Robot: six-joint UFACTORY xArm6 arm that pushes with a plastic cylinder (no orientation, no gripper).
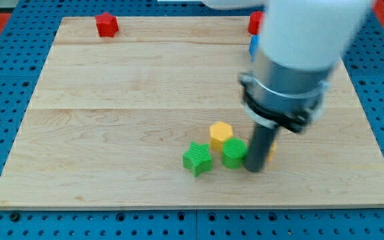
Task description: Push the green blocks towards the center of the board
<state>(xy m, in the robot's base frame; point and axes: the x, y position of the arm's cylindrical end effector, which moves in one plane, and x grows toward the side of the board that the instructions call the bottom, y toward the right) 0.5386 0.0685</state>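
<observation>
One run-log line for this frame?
tip touching green cylinder right side | green star left | yellow hexagon behind

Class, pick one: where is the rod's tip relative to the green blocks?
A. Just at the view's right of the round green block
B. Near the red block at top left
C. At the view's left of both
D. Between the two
A: my tip sits right against the round green block, on its view's-right side, with the green star block farther to the view's left.

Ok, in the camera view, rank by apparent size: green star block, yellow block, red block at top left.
1. Green star block, largest, though nearest the view's bottom.
2. Red block and yellow block look alike; the yellow one is partly hidden, so unranked.
</observation>
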